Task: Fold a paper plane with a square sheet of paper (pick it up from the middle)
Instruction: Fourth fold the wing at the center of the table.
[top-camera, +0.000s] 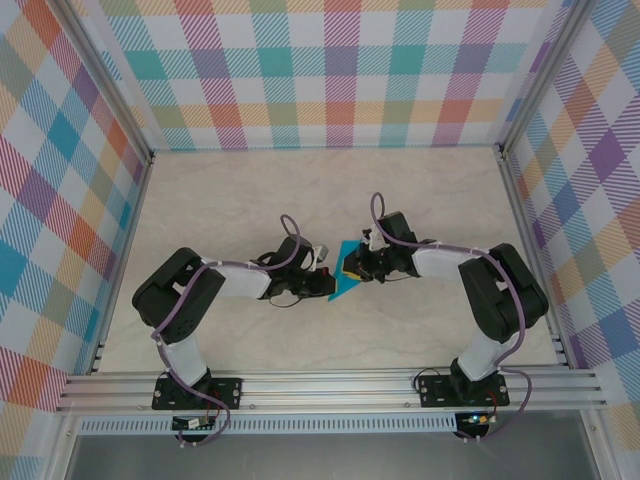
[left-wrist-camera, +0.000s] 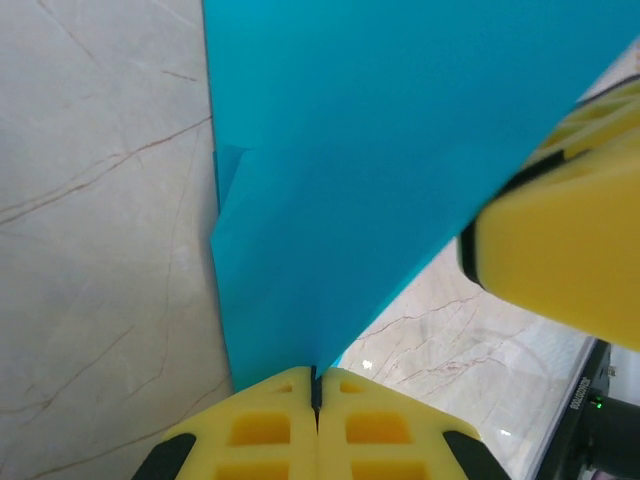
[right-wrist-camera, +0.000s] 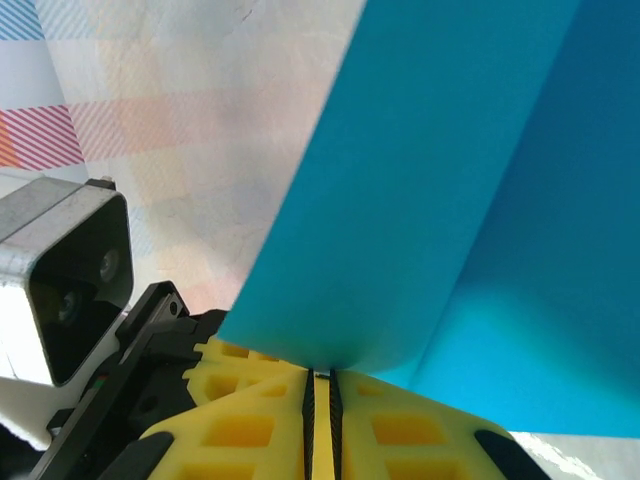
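Observation:
The teal-blue paper plane (top-camera: 342, 283), a folded sheet with a pointed tip toward the near left, hangs just above the table's middle between both grippers. My left gripper (top-camera: 323, 270) is shut on its near edge; in the left wrist view the yellow jaws (left-wrist-camera: 316, 385) pinch the crease of the paper (left-wrist-camera: 380, 150). My right gripper (top-camera: 361, 266) holds the other side. In the right wrist view its jaws (right-wrist-camera: 322, 378) stand a slit apart with a curved fold of the paper (right-wrist-camera: 450, 180) caught between them. One right finger (left-wrist-camera: 560, 250) shows against the paper's right edge.
A pale marble tabletop (top-camera: 250, 190) lies under the paper, walled by checked panels (top-camera: 330, 70) at the back and sides. The left arm's wrist camera (right-wrist-camera: 70, 280) sits close beside the right gripper. The aluminium rail (top-camera: 330, 385) runs along the near edge.

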